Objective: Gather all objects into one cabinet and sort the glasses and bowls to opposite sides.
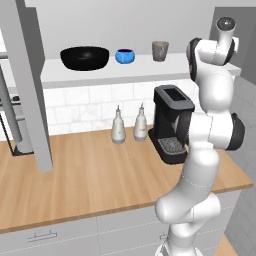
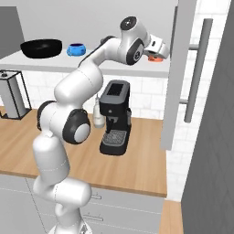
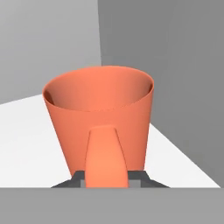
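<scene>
My gripper point(image 2: 156, 55) is clamped on the salmon-red glass point(image 3: 99, 120), upright, plain, no writing, over the cabinet shelf point(image 3: 26, 131) at its right end. I see black bowl point(image 1: 85, 58), blue bowl point(image 1: 125, 56), grey-green cup point(image 1: 160, 50) left along it.
</scene>
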You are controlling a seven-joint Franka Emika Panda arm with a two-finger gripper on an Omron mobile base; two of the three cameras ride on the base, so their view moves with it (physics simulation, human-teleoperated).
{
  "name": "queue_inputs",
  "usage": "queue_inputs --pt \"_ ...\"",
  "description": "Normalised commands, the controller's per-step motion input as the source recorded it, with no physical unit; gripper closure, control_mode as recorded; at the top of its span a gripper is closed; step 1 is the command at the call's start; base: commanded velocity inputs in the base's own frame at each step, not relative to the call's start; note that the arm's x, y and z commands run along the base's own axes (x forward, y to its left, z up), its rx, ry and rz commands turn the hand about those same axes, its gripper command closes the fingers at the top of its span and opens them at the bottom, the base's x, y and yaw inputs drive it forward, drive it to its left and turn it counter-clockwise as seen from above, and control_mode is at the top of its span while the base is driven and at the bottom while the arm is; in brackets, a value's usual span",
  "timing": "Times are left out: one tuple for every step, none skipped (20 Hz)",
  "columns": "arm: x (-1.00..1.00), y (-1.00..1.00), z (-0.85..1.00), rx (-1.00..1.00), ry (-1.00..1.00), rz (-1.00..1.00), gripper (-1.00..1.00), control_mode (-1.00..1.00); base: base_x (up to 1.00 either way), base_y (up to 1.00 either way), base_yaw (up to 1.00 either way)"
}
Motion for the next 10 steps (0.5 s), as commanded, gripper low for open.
queue_inputs --pt "0.05 -0.15 -0.09 -0.01 0.00 -0.10 1.00 -1.00 0.00 0.00 0.00" --pt "0.07 -0.13 -0.09 -0.01 0.00 -0.09 1.00 -1.00 0.00 0.00 0.00" --pt "0.07 -0.12 -0.08 0.00 0.00 -0.09 1.00 -1.00 0.00 0.00 0.00" --pt "0.06 -0.14 -0.08 0.00 0.00 -0.09 1.00 -1.00 0.00 0.00 0.00" --pt "0.04 -0.17 -0.08 0.00 0.00 -0.08 1.00 -1.00 0.00 0.00 0.00" --pt "0.01 -0.19 -0.08 0.00 0.00 -0.08 1.00 -1.00 0.00 0.00 0.00" --pt "0.00 -0.19 -0.07 0.00 0.00 -0.07 1.00 -1.00 0.00 0.00 0.00" --pt "0.00 -0.19 -0.04 0.00 0.00 -0.06 1.00 -1.00 0.00 0.00 0.00" --pt "0.00 -0.18 -0.02 0.00 0.00 -0.05 1.00 -1.00 0.00 0.00 0.00" --pt "0.03 -0.24 -0.01 0.00 0.00 -0.03 1.00 -1.00 0.00 0.00 0.00"
